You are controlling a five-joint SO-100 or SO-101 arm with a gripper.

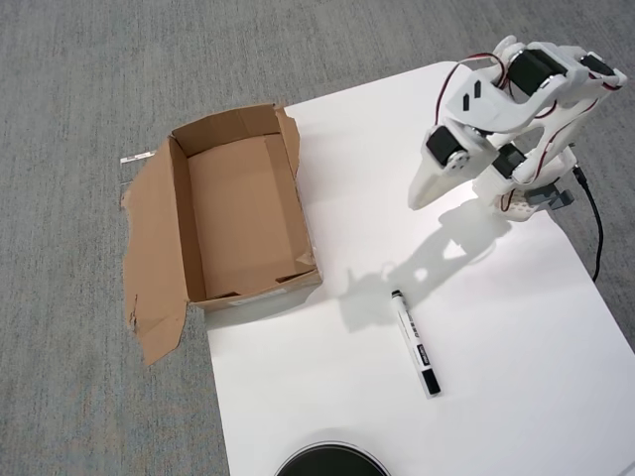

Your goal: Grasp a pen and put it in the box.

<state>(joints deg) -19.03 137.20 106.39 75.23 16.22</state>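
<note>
The pen (414, 343) is a slim white marker with a black cap and dark print. It lies flat on the white sheet (516, 397), right of centre and pointing up-left. The box (244, 220) is a shallow brown cardboard box with torn flaps, lying open and empty at the sheet's left edge. My gripper (429, 188) hangs from the white arm at the upper right. It points down-left, well above and apart from the pen. It holds nothing, and its fingers look together.
The arm's base (536, 188) stands at the sheet's right edge with a black cable (595, 233) running down. A round black object (330, 461) pokes in at the bottom edge. Grey carpet (79, 99) surrounds the sheet.
</note>
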